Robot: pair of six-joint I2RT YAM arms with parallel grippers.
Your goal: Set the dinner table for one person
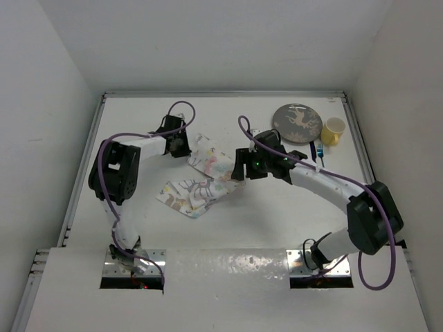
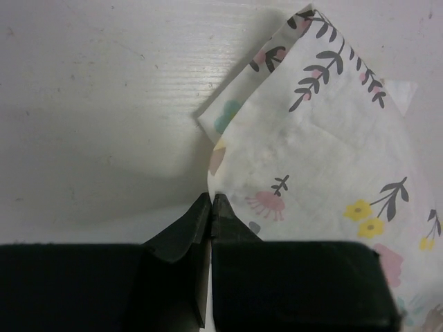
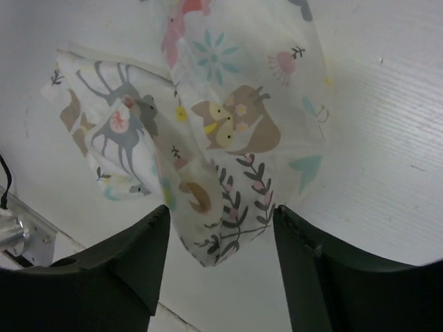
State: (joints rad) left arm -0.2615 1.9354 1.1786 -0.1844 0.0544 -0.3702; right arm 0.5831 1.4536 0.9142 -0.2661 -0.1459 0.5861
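Observation:
The dinner table (image 1: 277, 207) is a large white top with a metal edge rail. A crumpled cloth printed with pastel animals and leaves (image 1: 199, 185) lies at its middle. My left gripper (image 1: 187, 146) is shut, and in the left wrist view its tips (image 2: 210, 204) pinch the cloth's edge (image 2: 311, 159), which hangs slightly raised. My right gripper (image 1: 239, 170) is open at the cloth's right side. In the right wrist view a folded corner of the cloth (image 3: 228, 173) hangs between its spread fingers (image 3: 145, 242), around the gripper's midpoint (image 3: 220, 225).
A grey round plate with a deer print (image 1: 296, 122) lies at the back right, with a yellow cup (image 1: 333, 131) beside it. Blue-handled cutlery (image 1: 315, 152) lies just in front of them, near my right arm. The table rails run along the left (image 1: 88, 152) and right sides.

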